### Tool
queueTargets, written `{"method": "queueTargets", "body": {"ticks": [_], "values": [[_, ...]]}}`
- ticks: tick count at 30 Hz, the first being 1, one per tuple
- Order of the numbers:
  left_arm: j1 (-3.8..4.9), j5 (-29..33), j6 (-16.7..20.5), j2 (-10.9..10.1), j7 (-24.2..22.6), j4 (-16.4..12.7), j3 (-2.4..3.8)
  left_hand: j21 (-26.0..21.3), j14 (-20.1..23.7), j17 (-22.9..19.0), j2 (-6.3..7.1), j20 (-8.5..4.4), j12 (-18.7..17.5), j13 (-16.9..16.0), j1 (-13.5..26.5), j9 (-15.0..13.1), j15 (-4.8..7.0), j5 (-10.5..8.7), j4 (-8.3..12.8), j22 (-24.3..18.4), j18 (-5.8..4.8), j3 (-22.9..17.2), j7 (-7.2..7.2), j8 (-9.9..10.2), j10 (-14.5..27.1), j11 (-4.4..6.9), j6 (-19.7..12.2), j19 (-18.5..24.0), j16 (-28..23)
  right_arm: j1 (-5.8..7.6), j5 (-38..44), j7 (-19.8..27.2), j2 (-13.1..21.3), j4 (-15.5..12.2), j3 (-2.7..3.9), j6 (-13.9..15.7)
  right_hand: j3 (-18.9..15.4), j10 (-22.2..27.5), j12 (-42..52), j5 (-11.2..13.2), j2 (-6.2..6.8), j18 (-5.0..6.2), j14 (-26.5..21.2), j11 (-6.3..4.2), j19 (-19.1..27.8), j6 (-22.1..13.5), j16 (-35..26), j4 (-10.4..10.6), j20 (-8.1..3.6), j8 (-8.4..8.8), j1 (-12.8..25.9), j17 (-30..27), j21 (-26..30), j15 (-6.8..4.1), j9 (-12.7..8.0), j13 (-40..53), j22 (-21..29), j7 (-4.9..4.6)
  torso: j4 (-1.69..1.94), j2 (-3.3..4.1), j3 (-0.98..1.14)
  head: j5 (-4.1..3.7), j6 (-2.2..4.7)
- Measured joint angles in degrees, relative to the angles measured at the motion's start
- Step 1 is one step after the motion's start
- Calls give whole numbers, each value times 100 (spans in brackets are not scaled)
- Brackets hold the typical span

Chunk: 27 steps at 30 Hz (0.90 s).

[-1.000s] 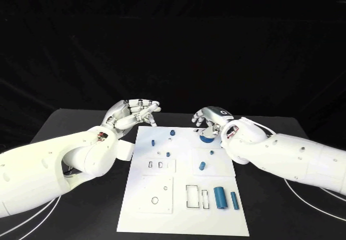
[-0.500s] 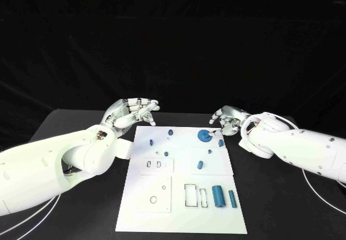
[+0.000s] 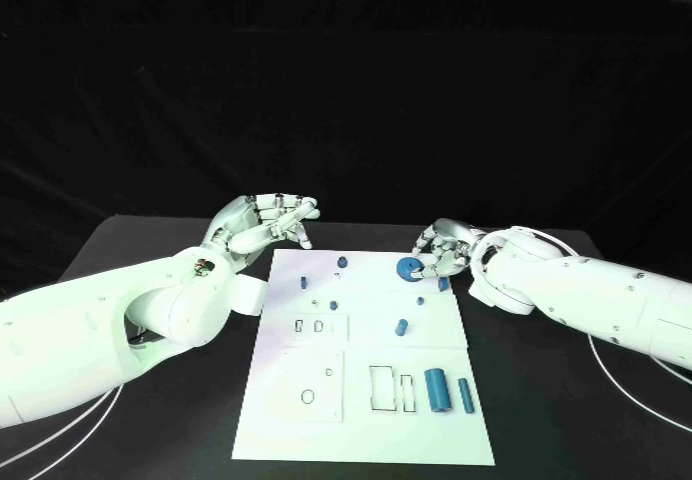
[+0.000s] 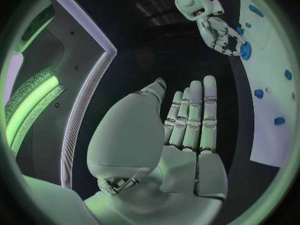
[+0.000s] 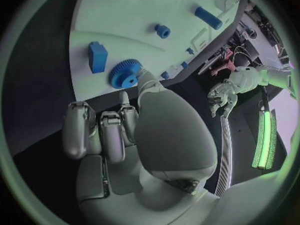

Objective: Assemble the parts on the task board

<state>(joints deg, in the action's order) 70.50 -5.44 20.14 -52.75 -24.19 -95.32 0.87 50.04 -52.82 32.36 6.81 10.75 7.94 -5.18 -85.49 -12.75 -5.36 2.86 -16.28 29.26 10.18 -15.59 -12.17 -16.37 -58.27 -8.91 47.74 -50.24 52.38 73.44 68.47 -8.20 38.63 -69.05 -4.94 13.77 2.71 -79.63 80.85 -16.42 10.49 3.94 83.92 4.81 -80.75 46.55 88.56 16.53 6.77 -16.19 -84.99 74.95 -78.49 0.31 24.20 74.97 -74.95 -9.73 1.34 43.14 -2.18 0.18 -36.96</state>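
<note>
The right hand (image 3: 440,250) is touching the blue gear (image 3: 410,268) at the task board's (image 3: 289,370) far right corner with a fingertip, holding nothing. It should press the gear squarely down. The left hand (image 3: 268,226) is hovering with curled fingers, gripping nothing. Two cylinders (image 3: 437,391) are lying near two rectangular slots (image 3: 384,389).

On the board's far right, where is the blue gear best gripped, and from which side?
Probably by its toothed rim, pinched from above across opposite sides. The blue gear lies flat on the task board, so only its rim and top face are exposed. The right hand is already beside it with a fingertip at its edge, so approach from the board's right edge.
</note>
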Motion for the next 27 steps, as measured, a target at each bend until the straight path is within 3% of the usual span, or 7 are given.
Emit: {"method": "queueTargets", "body": {"ticks": [16, 24, 27], "values": [[0, 6, -15, 2, 3, 6, 0, 0, 0, 0, 0, 0, 0, 1, 0, 1, 0, 0, 0, -1, 0, 0, 0, 0, 0, 0, 0, -1, 0, -61, 18, 7, -130, 119, 0, -27, 178, -88, 113, -56, -128, 0, 0, -18, -61, 116, 22, -16, -21, -108, -128, -1, -104, 0, 4, -1, 1, 51, -4, -1, -3, 9, -29], [0, 7, -20, -1, 7, 7, 0, 0, 0, 0, 0, 0, 0, 1, 0, 1, 0, 0, 0, -1, 0, 0, 0, 0, 0, 0, 0, -1, 0, -74, 88, -15, -159, 118, -7, 84, 572, -221, 223, -52, -152, 1, 7, -130, -122, 465, 45, -22, -82, -135, -151, -2, -201, -7, -48, -2, 2, 128, -14, -1, -2, 14, -34], [0, 7, -22, -1, 10, 7, 0, 0, 0, 0, 0, 0, 0, 1, 0, 1, 0, 0, 0, -1, 0, 0, 0, 0, 0, 0, 0, -1, 0, -85, 219, -70, -164, 75, -13, 188, 819, -312, 278, -9, -152, 0, 1, -165, -178, 609, 45, -25, -138, -138, -152, -2, -271, -65, -60, -2, 2, 173, -14, -2, -1, 15, -36]]}}
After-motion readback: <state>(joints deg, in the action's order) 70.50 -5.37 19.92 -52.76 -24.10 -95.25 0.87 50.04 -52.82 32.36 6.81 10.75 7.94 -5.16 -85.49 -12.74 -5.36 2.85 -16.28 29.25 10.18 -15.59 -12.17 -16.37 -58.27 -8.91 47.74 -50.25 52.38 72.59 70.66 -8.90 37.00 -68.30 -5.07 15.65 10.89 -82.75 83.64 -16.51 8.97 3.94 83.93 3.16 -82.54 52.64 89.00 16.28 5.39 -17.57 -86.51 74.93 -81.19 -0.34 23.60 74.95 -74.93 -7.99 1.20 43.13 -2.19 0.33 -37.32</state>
